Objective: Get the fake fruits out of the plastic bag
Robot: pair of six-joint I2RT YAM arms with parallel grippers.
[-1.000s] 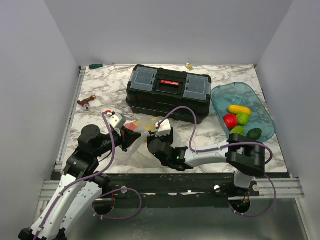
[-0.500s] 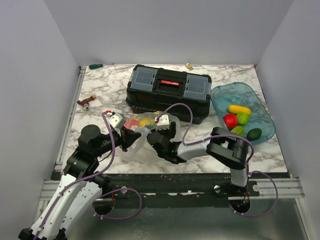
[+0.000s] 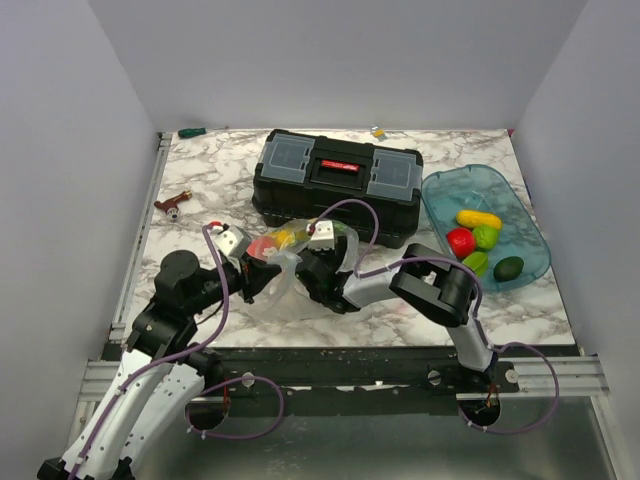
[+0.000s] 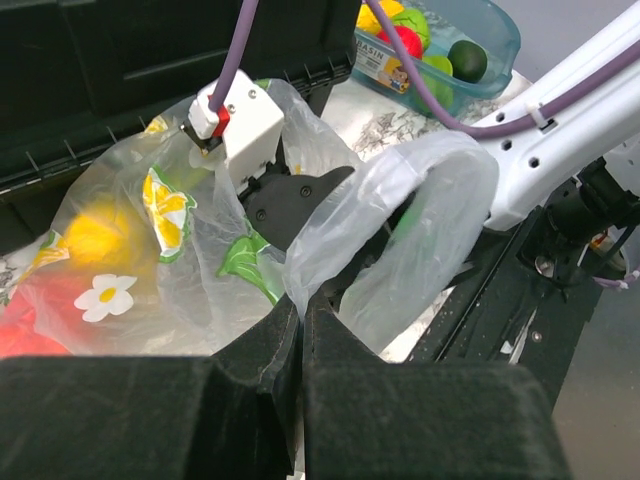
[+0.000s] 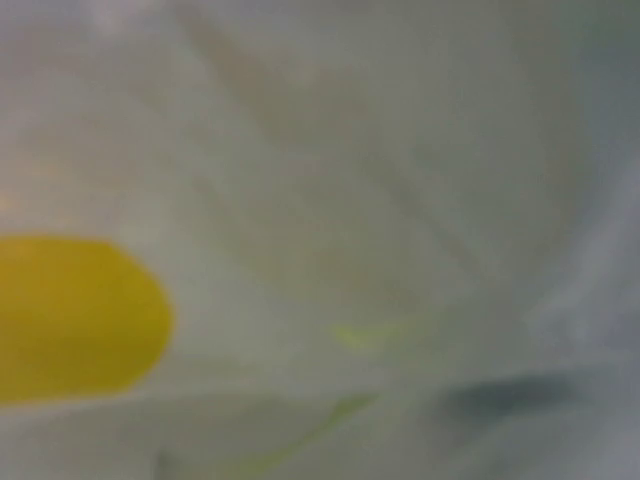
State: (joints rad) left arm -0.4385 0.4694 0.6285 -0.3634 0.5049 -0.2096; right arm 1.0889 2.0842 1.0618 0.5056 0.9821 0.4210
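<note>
Right end effector tips hidden inside the plastic bag

Robotics lab test cell. A marble-patterned table is boxed in by plain pale walls on three sides. Behind the left fingers, another robot arm trailing a purple cable reaches in over a metal rail frame. Beyond the fingers sit props: a black toolbox and a blue tray.

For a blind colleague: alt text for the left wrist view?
The left gripper pinches the rim of the clear plastic bag while the right arm reaches into its mouth. Yellow and red fake fruits show through the film.
</note>
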